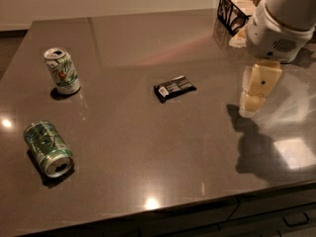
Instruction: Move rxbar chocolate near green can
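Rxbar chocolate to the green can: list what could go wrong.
The tool hangs over the right of the table, far from the rxbar chocolate.
1. The bar lies flat on the glossy surface; it may slide instead of being gripped.
2. The green can lies on its side and could roll if bumped.
3. The paler upright can could be mistaken for it.

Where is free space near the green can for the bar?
Bare table stretches from the green can to the rxbar chocolate, and a narrower patch up to the pale upright can. Crowded: the far right corner, with the wire basket and the gripper in front.
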`<state>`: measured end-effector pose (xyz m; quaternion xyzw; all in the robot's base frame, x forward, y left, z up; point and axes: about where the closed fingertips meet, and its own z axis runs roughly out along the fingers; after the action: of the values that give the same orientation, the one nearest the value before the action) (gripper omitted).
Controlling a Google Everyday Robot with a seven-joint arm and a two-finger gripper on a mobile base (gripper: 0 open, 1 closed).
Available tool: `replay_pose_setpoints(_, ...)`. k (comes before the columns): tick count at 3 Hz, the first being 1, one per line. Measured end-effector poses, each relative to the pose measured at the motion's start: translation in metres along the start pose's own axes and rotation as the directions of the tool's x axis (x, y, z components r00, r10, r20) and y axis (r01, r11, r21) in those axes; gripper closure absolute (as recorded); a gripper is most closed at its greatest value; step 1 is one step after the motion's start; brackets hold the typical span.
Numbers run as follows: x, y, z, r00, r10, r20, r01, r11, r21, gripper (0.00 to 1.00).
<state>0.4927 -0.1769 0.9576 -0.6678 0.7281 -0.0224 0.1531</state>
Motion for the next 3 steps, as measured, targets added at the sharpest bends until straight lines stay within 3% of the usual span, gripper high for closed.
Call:
replay_pose_setpoints(1,-0.027,-0.027,0.035,0.994,-0.111,0.024,0.112,0.9925,-0.049,0.00)
replay_pose_setpoints(2,-0.056,-0.049,0.074,0.978,-0.200,0.058,0.205,0.9729,-0.107,0.00)
replay_pose_setpoints(3,-0.082,-0.061,0.109,0.959,-0.271,0.086,0.282,0.9470,-0.154,0.00)
